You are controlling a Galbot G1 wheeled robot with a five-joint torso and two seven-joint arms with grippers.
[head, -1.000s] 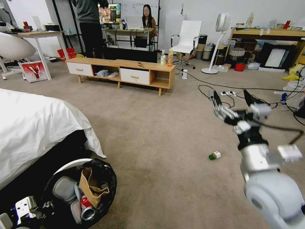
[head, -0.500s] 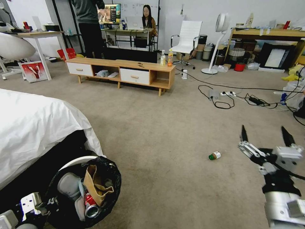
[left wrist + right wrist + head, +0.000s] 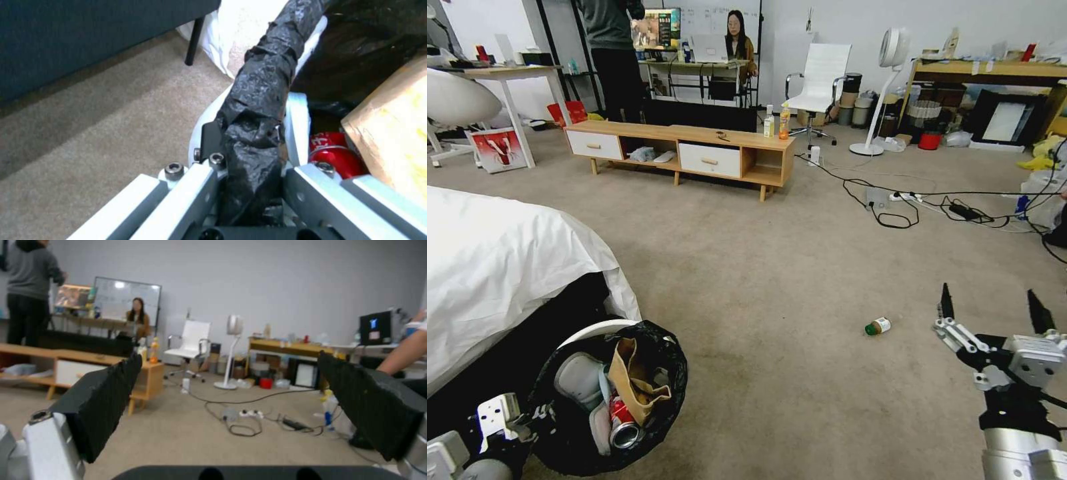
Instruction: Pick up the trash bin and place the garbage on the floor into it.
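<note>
Bin: the round white bin (image 3: 602,393) with its crinkly black liner sits low at the robot's left, beside the bed (image 3: 500,267), held off the carpet (image 3: 760,267).
Contents: a red can (image 3: 622,427) with a silver end, a folded piece of brown cardboard (image 3: 635,387) and pale crumpled wrappers (packed close together).
Left gripper: the left gripper (image 3: 249,156) is clamped on the bin's rim, metal fingers pinching the wrinkled black plastic from both sides.
Bottle: a small green-capped bottle (image 3: 878,326) lies on its side on the short-pile carpet, well apart from the bin.
Right gripper: the right gripper (image 3: 992,312) hangs just right of the bottle, its black pointed fingers spread wide with nothing between them (ribbed flat pads (image 3: 106,396) in the wrist view).
Room: a low wooden cabinet (image 3: 680,150) with white drawers stands beyond.
</note>
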